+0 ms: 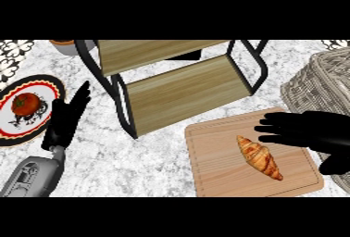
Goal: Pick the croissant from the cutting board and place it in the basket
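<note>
Tabletop (137,162): pale marbled stone is seen from steeply above, carrying everything below.
Right hand (311,132): it is held over the right part of the cutting board, fingers spread and pointing left, nothing pinched or enclosed.
Croissant (259,157): it lies just below and left of the right hand's fingertips, slantwise on the board, apparently untouched.
Cutting board (212,176): pale wood, lying flat under the right hand and the croissant.
Basket (311,83): grey wicker, set just above the right hand, at the view's right edge.
Left hand (68,115): it is kept open and still, fingers straight and pointing up, well apart from the board.
Plate (14,134): red-rimmed, carrying a tomato (26,104), just left of the left hand.
Wooden rack (178,88): a two-tier, black-framed shelf stands between the two hands, further back.
Step in hand: the approach to the pick is judged to be under way; no grasp is yet made.
Next move: the right hand would need to be lowered and shifted slightly left, so that the fingers can be curled round the croissant's middle before any lift toward the basket.
</note>
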